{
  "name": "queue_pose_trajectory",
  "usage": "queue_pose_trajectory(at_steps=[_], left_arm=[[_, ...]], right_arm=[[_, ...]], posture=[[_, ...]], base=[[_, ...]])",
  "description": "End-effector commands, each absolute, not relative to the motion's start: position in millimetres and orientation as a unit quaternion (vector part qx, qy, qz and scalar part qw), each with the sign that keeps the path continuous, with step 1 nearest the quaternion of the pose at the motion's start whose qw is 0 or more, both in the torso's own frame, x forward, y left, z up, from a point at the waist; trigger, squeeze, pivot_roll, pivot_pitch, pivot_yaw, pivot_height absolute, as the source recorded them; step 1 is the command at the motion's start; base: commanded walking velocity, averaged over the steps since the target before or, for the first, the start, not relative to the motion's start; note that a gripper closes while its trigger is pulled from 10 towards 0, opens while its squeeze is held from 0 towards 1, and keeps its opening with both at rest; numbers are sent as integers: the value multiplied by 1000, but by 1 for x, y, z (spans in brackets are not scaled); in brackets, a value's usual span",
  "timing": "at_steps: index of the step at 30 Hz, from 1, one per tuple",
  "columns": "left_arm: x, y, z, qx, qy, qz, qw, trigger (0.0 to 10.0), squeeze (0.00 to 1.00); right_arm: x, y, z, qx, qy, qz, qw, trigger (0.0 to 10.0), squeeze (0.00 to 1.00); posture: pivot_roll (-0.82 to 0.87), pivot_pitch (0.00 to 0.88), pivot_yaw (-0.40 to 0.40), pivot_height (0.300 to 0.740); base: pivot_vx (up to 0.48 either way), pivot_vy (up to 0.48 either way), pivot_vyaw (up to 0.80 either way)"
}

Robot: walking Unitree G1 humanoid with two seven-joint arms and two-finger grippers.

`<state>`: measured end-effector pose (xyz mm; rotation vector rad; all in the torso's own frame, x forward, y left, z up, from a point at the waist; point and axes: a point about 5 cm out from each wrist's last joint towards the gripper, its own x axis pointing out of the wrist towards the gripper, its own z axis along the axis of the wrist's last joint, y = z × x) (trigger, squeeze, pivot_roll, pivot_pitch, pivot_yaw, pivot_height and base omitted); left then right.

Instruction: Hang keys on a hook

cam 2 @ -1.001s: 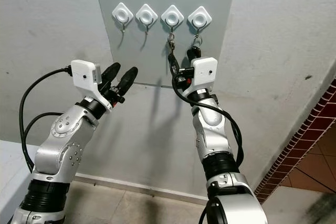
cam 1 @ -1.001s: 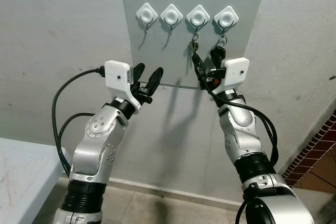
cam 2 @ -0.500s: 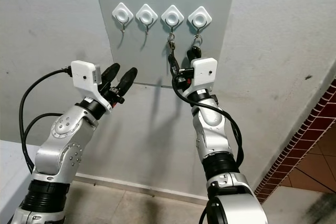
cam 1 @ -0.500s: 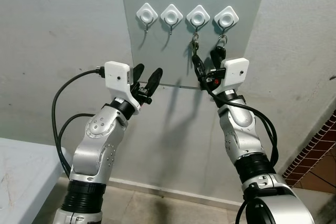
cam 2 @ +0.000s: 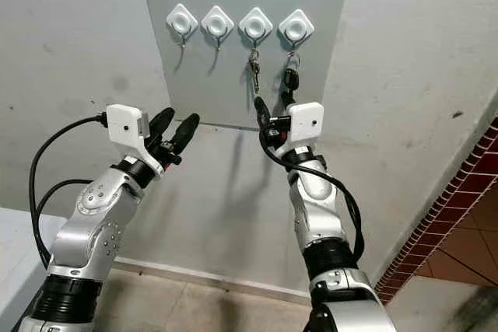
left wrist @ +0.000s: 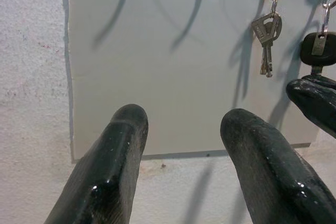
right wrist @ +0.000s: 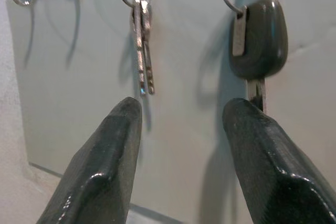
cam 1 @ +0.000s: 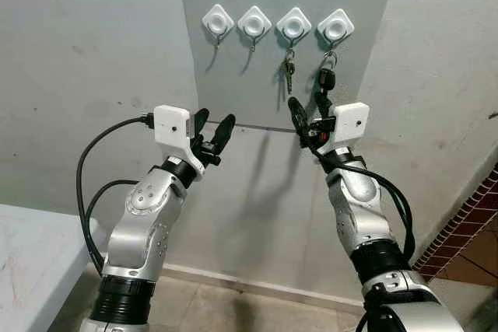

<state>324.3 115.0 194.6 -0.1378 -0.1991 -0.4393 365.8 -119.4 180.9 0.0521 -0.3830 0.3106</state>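
Note:
Four white hooks sit in a row on a grey panel (cam 1: 233,75). A bunch of silver keys (cam 1: 289,68) (right wrist: 142,51) hangs from the third hook (cam 1: 293,23). A black-headed key (cam 1: 326,78) (right wrist: 258,38) hangs from the fourth hook (cam 1: 335,27). My right gripper (cam 1: 306,110) (right wrist: 184,108) is open just below both sets of keys, touching neither. My left gripper (cam 1: 216,119) (left wrist: 184,119) is open and holds nothing, raised before the panel's lower edge, below the two bare hooks (cam 1: 218,19).
The panel is fixed to a rough grey wall (cam 1: 93,52). A pale surface (cam 1: 31,254) lies low on the left. Brick tiles (cam 1: 467,223) run along the lower right. Tiled floor (cam 1: 233,309) shows below the wall.
My right gripper has come down and away from the silver keys, which now hang free on the third hook. My left arm has lowered a little.

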Motion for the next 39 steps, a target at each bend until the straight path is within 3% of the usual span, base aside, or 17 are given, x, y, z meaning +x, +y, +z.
queue_pose_trajectory(at_steps=[1, 39], left_arm=[[325, 120, 192, -63, -97, -207, 972, 10000, 0], [325, 148, 127, -64, -32, -117, 991, 10000, 0]], right_arm=[[364, -120, 182, 23, -194, 154, 969, 10000, 0], [326, -148, 118, 12, -110, 105, 988, 10000, 0]], posture=[[135, 0, 52, 740], [126, 0, 57, 740]], base=[[0, 0, 0], [0, 0, 0]])
